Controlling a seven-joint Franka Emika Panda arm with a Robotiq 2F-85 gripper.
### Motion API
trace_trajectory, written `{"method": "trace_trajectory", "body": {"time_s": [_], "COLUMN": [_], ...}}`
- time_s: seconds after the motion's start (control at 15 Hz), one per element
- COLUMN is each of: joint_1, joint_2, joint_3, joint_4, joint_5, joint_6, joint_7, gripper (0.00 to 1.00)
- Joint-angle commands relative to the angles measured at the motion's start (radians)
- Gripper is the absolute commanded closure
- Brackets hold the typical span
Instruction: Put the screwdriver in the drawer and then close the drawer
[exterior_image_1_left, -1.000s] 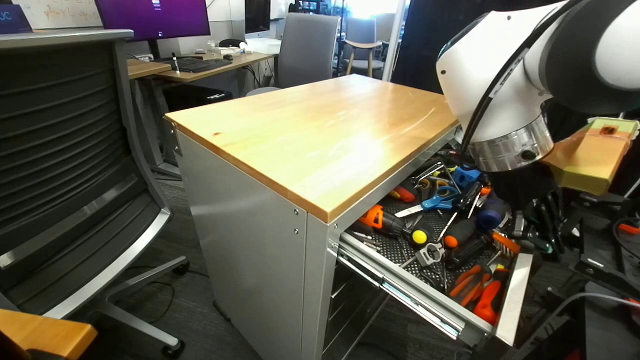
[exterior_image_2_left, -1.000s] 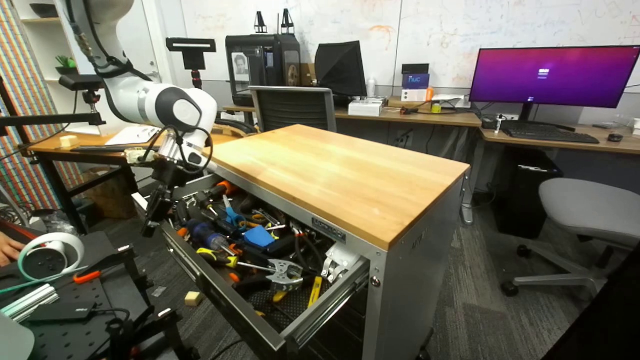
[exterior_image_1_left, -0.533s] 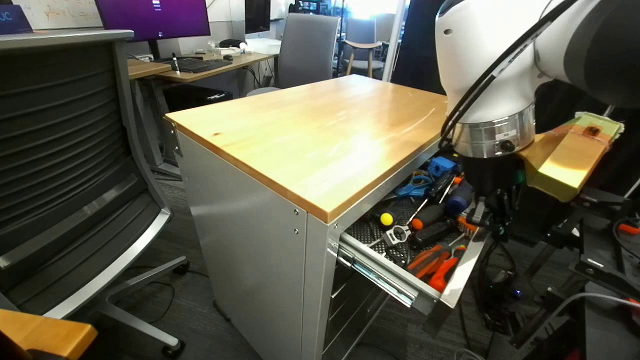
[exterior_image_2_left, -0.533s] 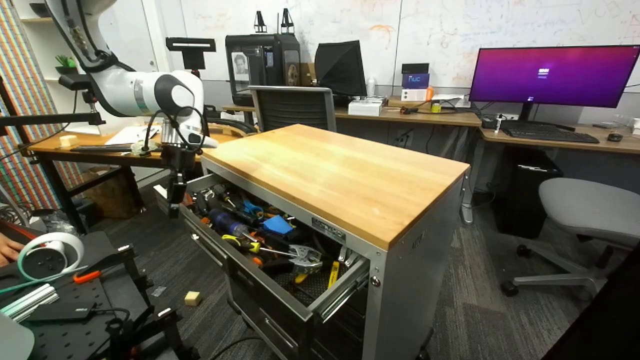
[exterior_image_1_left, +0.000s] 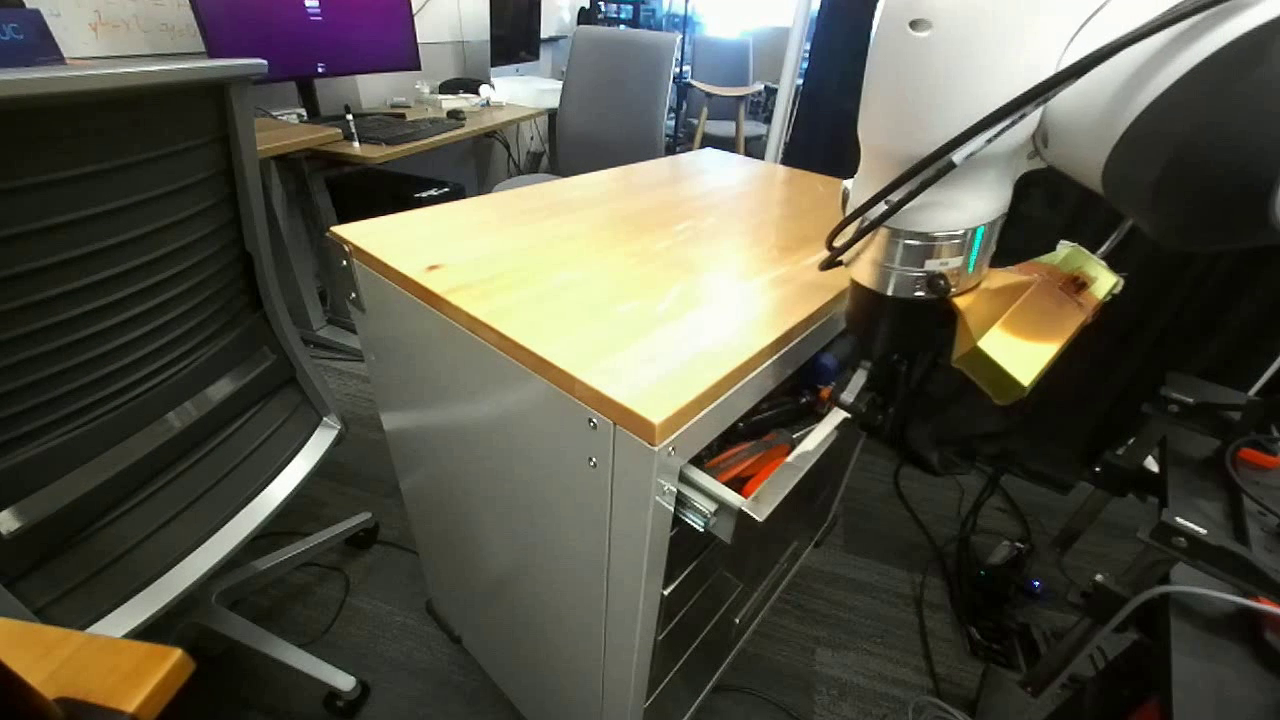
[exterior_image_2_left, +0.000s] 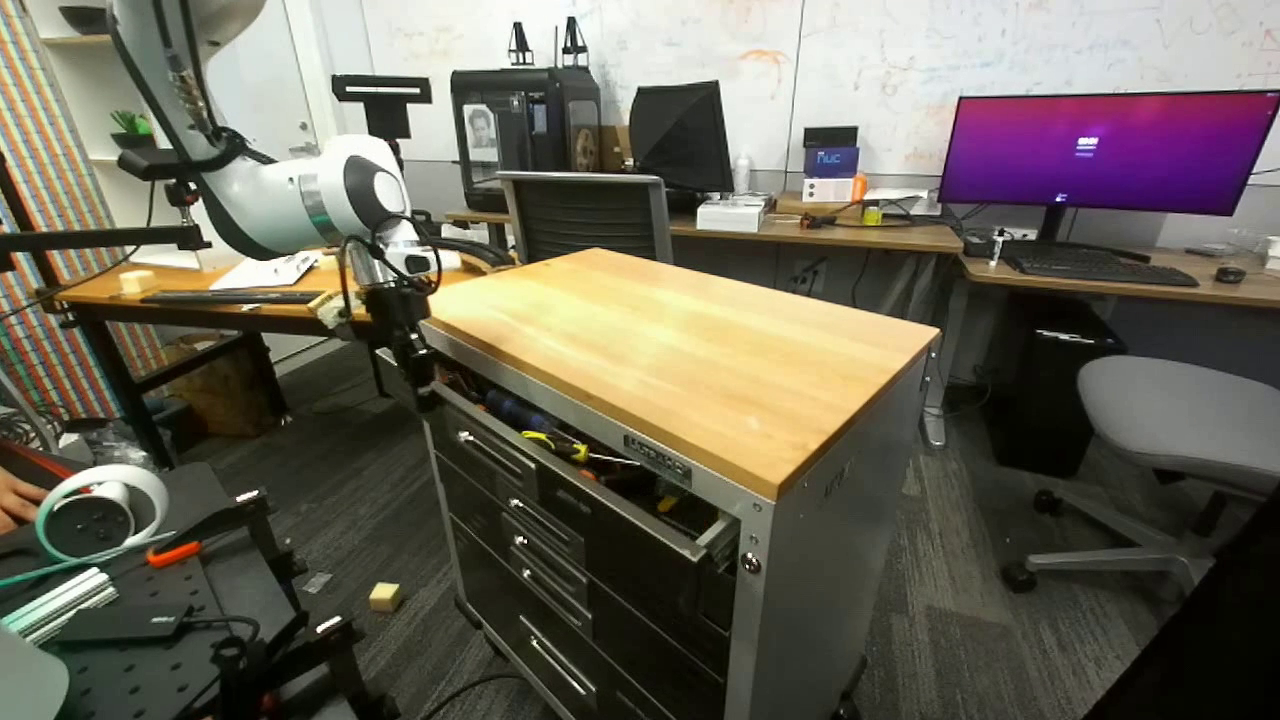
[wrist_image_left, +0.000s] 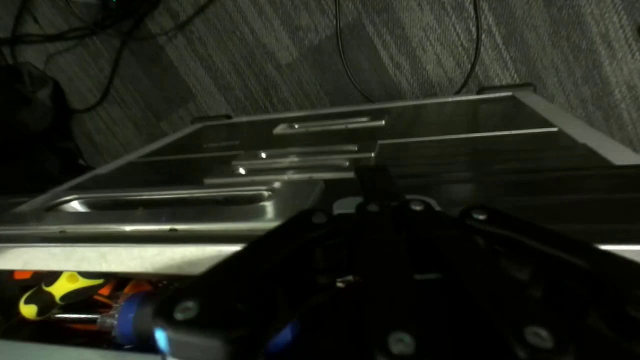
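Observation:
The drawer (exterior_image_1_left: 800, 462) is open by a narrow gap; its dark front panel shows in an exterior view (exterior_image_2_left: 620, 500) and its pale rim in the wrist view (wrist_image_left: 120, 257). My gripper (exterior_image_2_left: 425, 395) is at the outer side of the drawer front, near one end, and seems to touch it. Its fingers are together with nothing seen between them; they look dark in the wrist view (wrist_image_left: 376, 184). A yellow-and-black handled tool (exterior_image_2_left: 555, 445) with a metal shaft lies in the drawer, also in the wrist view (wrist_image_left: 60, 292). I cannot tell whether it is the stubby screwdriver, otherwise out of view.
Orange-handled (exterior_image_1_left: 745, 460) and blue-handled tools (wrist_image_left: 127, 317) lie in the drawer. The cabinet's wooden top (exterior_image_2_left: 670, 350) rises just behind the gap. Lower drawers (exterior_image_2_left: 560, 640) are shut below. A black cart (exterior_image_2_left: 170, 640) with a tape roll stands before the cabinet.
The drawer has slid inward from wide open to a narrow gap. My gripper has moved with its front toward the cabinet and turned more upright. More of the tools are covered by the top.

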Motion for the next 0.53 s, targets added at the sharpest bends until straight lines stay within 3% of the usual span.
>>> {"method": "trace_trajectory", "body": {"time_s": [0.0, 0.27, 0.4, 0.47], "joint_1": [0.067, 0.109, 0.102, 0.092], "joint_2": [0.075, 0.058, 0.018, -0.005], "joint_3": [-0.092, -0.146, -0.138, -0.131], "joint_4": [0.084, 0.075, 0.031, 0.008], "joint_5": [-0.187, -0.416, -0.44, -0.445], "joint_6": [0.137, 0.25, 0.274, 0.281], "joint_7": [0.143, 0.343, 0.347, 0.351], "gripper": [1.0, 1.0, 0.72, 0.67]}}
